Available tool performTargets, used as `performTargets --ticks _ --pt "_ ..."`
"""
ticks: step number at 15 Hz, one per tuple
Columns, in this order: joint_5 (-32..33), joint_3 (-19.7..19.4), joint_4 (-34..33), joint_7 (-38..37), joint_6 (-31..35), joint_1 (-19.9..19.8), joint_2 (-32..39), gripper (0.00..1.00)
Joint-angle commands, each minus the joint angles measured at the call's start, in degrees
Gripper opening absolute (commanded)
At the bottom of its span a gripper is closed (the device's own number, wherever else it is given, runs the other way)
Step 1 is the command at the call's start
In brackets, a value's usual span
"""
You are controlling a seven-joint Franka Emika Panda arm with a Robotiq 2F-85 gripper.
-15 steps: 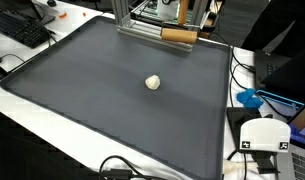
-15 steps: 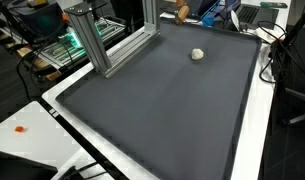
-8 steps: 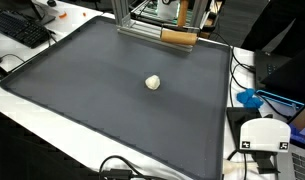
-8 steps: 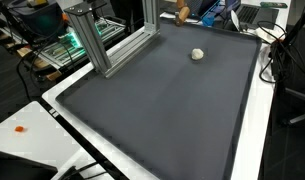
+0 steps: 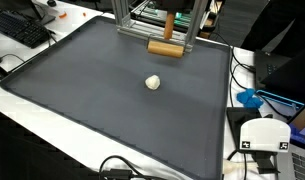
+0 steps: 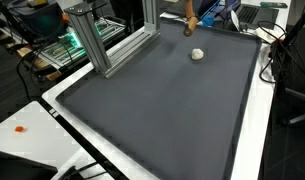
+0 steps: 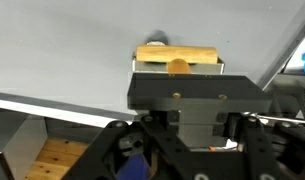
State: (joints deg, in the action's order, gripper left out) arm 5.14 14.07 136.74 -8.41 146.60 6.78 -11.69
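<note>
A wooden tool (image 5: 165, 47) is held crosswise, clamped in the hand (image 5: 168, 32), just over the far edge of the dark mat (image 5: 82, 100) that covers the worktop (image 5: 32, 115), close beside the aluminium frame (image 5: 127, 22). In the wrist view the tool is seen lying across the fingertips. A small pale ball (image 5: 152, 82) rests on the mat nearer its middle, apart from both tool and hand.

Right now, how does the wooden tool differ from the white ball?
The wooden tool is tan and long; the white ball is pale and round. The tool sits by the pincer; the ball lies alone on the mat. Both are small.
</note>
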Motion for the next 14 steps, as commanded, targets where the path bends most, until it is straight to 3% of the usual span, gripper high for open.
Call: performTargets --ticks 1,14 --pt "4.5 -0.8 -3.7 -1.1 2.3 -0.9 5.4 0.35" --pt "10.6 -5.0 -12.2 -5.8 3.0 1.0 17.7 0.35"
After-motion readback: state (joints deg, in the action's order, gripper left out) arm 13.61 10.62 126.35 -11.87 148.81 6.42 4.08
